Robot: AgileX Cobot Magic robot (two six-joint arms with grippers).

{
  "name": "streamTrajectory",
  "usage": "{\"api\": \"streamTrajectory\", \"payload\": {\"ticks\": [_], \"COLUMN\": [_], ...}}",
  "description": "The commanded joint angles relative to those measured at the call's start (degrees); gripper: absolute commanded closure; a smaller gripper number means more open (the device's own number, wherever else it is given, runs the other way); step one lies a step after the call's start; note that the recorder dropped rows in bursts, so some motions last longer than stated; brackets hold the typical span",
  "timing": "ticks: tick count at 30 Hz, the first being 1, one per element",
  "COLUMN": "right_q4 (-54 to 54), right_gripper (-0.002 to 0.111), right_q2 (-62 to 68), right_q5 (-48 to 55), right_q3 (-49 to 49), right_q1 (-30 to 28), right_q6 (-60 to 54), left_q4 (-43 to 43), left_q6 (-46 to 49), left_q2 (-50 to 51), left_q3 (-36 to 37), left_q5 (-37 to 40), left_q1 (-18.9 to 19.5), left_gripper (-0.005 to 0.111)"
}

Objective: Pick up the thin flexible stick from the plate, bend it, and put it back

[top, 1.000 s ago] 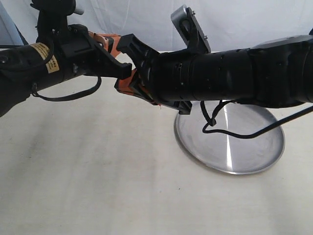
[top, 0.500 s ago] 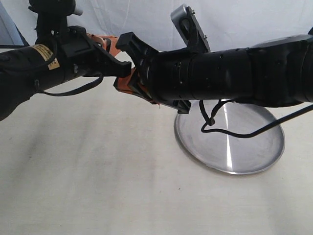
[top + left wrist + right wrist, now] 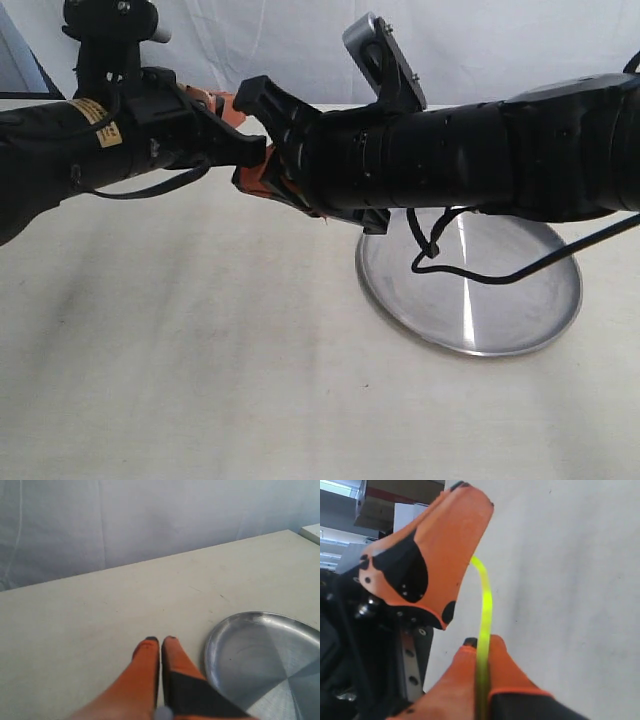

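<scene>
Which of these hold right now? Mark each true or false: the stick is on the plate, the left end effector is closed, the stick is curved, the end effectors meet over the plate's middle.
1. The thin flexible stick lies on the plate. False: it is held off the plate, pinched in the right end effector.
2. The left end effector has its fingers closed together. True.
3. The stick runs in a gentle curve between the two end effectors. True.
4. The end effectors meet above the plate's middle. False: in the exterior view they meet left of the plate, over the table.
</scene>
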Motion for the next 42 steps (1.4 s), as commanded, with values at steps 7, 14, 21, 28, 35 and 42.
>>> {"api": "streamTrajectory", "payload": {"ticks": [7,14,21,28,35,42], "right_q4": [-4.6,-6.1,-9.9,-10.8,-13.7,-17.6], "right_gripper": [0.109,0.109,0.109,0.109,0.109,0.109], "right_q2": [-0.9,-0.9,-0.9,-0.9,-0.9,-0.9], "right_q5": [-1.1,-3.5,-5.0,-5.5,-5.3,-4.7], "right_q3": [-0.4,-0.4,-0.4,-0.4,-0.4,-0.3], "right_q1": [0.3,0.3,0.3,0.3,0.3,0.3], "right_q6": [-0.9,-0.9,-1.2,-2.8,-3.1,-3.1], "left_q4": [-6.4,-9.5,-14.1,-16.5,-17.2,-18.4], "left_q6": [0.1,-1.1,-1.1,-1.1,-1.1,-1.1], "left_q2": [0.7,0.7,0.7,0.7,0.7,0.7], "left_q3": [0.1,0.1,-0.3,-1.3,-1.3,-1.3], "left_q5": [8.4,10.5,11.8,14.1,14.4,14.5], "left_q1": [0.6,0.6,0.6,0.6,0.6,0.6], "left_gripper": [0.107,0.107,0.107,0.107,0.107,0.107]}}
